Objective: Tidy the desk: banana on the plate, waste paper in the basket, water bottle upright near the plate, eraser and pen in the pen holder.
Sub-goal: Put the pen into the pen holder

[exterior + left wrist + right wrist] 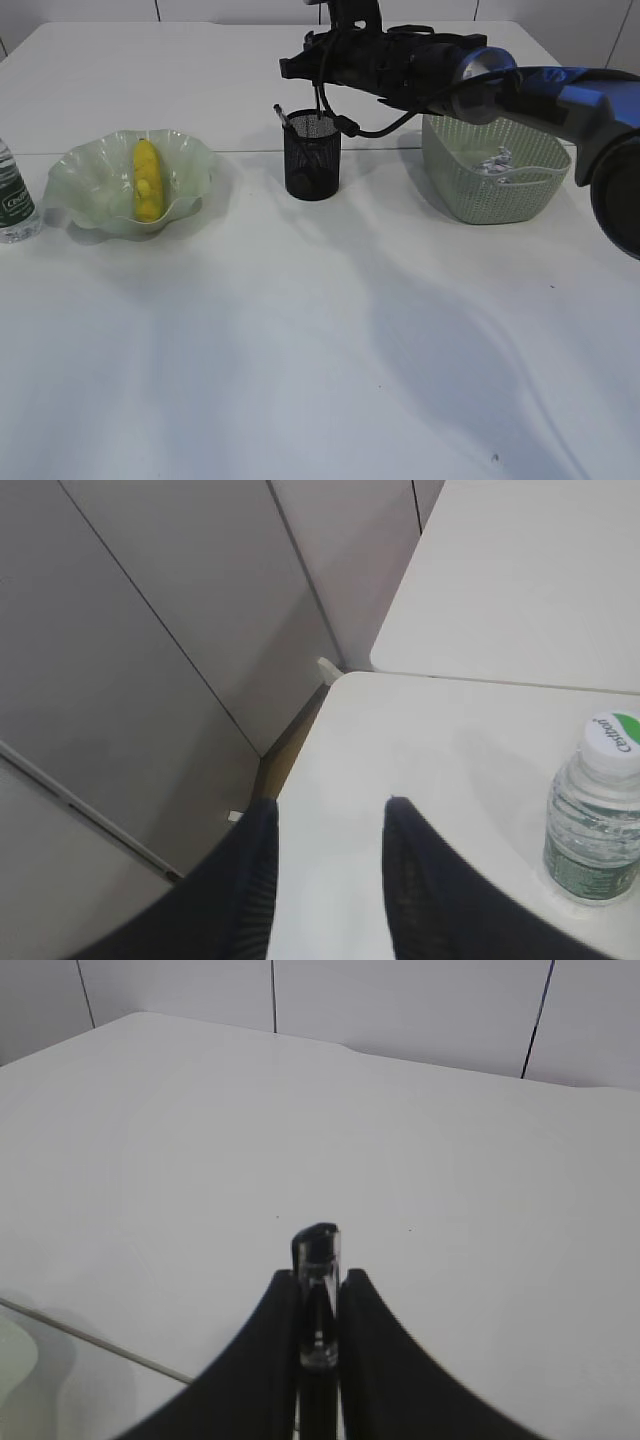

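- Exterior view shows the white surface [300, 350] carrying everything, with the right arm [560, 100] reaching across above the far side.
- Sage green basket [480, 170] stands at right, the waste paper [497, 160] crumpled inside it.
- Wavy pale green plate [100, 185] sits at left with the banana [148, 180] lying in it.
- Black mesh pen holder [312, 155] stands between plate and basket; a dark pen tip pokes over its rim.
- Water bottle [595, 810] stands upright just left of the plate, at the picture's edge.
- Right hand [320, 1305], above the pen holder, is clamped on a dark pen [318, 1290].
- Left hand [330, 820] has its fingers apart, empty, beside the bottle.
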